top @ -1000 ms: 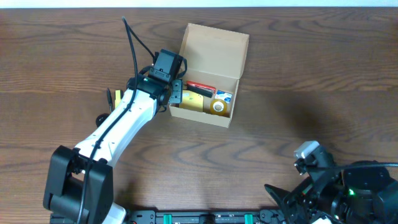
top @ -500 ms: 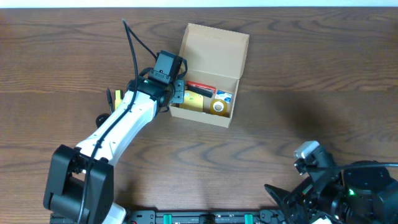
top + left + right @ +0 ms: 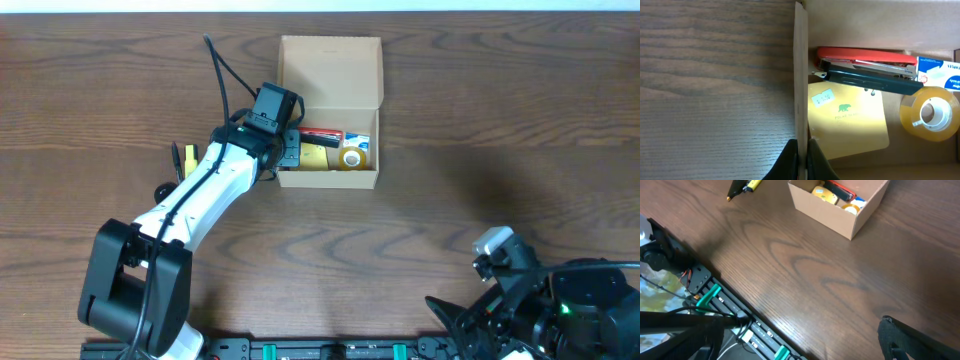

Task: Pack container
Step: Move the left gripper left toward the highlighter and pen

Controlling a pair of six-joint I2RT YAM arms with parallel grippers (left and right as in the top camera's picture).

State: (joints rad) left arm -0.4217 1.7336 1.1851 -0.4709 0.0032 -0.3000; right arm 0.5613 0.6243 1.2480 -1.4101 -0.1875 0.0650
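Dark wooden surface (image 3: pixel 450 150) is carrying the open cardboard container (image 3: pixel 330 68) at its far middle. We are pinching its left wall with the left claw (image 3: pixel 801 157), likely to steady it; the right claw (image 3: pixel 455 320) is resting spread wide, empty.

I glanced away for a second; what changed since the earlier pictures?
The left gripper shut on the cardboard box's left wall and swung it counterclockwise, seen from above, until it sat straight. The stapler, tape roll and yellow pad inside it, and the right arm, stayed put.
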